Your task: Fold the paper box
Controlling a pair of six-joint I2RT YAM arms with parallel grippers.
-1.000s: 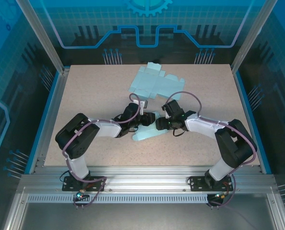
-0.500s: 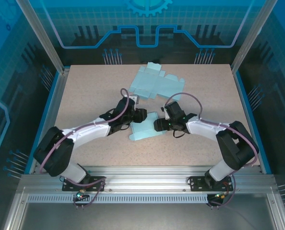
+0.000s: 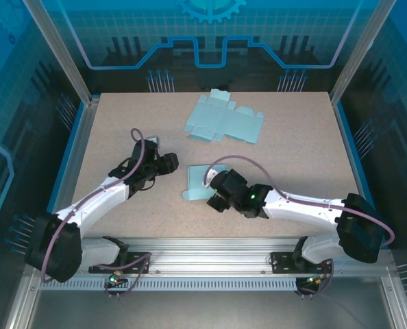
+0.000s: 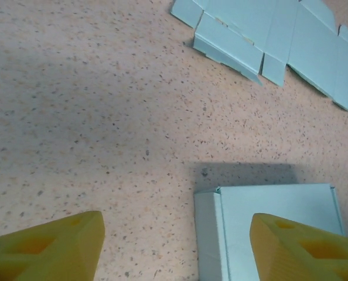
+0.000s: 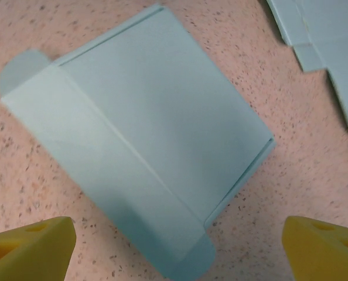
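Both left gripper (image 3: 168, 163) and right gripper (image 5: 177, 249) are hanging with fingers (image 5: 33, 243) spread; we are finding the paper box (image 5: 145, 140) just ahead of the right one (lying diagonally).

folded box (image 3: 198, 182): pale blue, front flap still open, lying flat, centre | unfolded blank (image 3: 224, 123): pale blue, flat, farther back

The folded box (image 3: 197, 184) lies on the table (image 3: 299, 157) near its middle, with the flat box blank (image 3: 225, 121) well behind it toward the far edge. The left gripper (image 3: 170, 163) sits to the box's left, apart from it. The right gripper (image 3: 214, 195) sits over the box's near right corner.
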